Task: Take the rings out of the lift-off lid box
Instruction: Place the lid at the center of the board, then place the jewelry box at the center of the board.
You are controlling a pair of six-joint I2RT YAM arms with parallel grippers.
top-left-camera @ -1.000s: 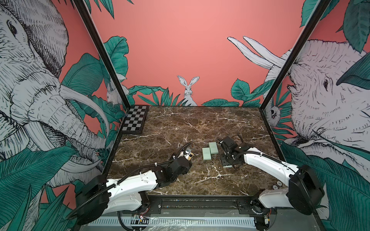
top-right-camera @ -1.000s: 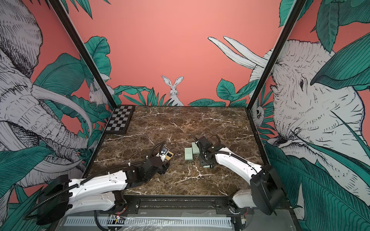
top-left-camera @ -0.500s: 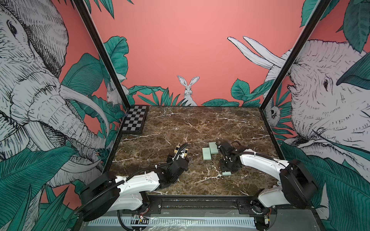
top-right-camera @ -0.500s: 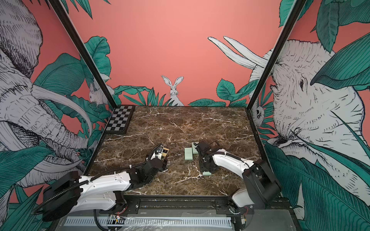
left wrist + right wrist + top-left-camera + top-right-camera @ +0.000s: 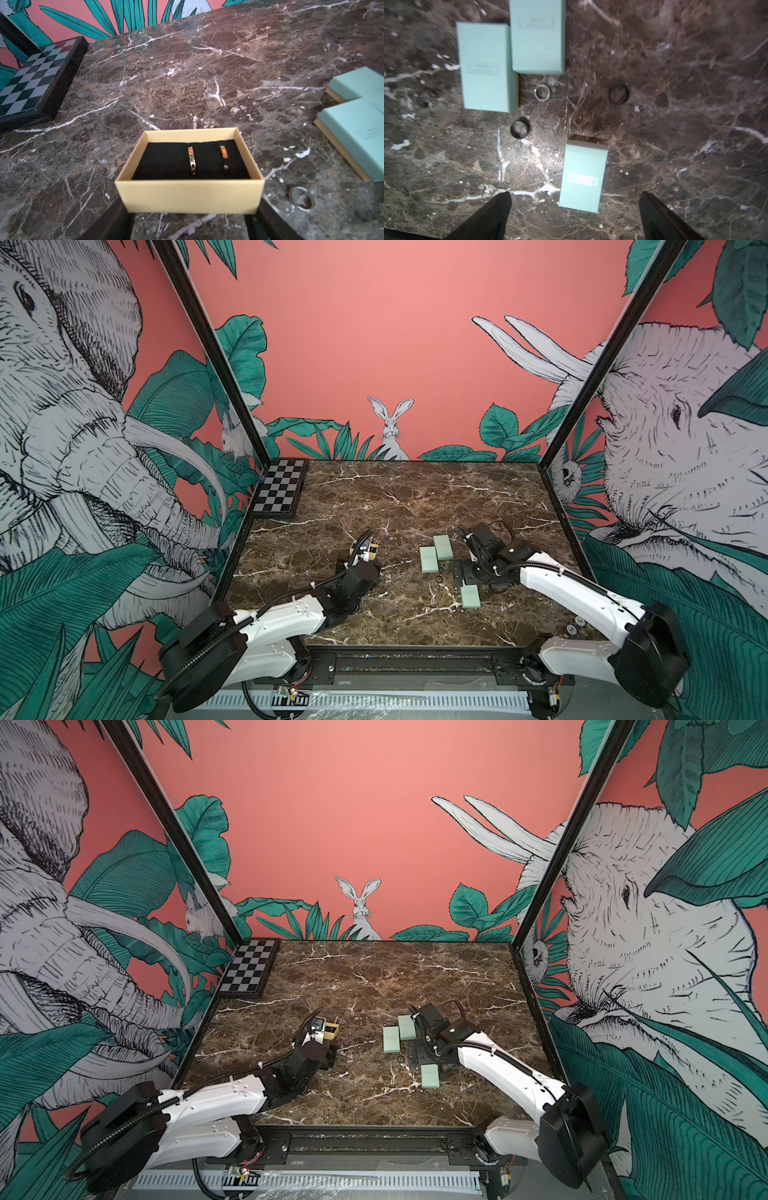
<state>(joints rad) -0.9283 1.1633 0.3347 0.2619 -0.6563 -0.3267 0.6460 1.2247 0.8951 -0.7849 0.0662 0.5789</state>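
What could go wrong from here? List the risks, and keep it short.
1. The left hand grips the open box by its sides; if it slips or tilts, the two rings in the foam could spill.
2. Loose rings lie on the dark table, hard to spot; the open right hand could knock one away.
3. The lid lies right under that hand and may get bumped.

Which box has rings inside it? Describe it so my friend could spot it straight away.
Start at the brown marble table, on the chessboard's side. There the robot's left claw holds a small box. Unlike the mint-green boxes nearby, it is tan, lidless, with two rings on black padding.
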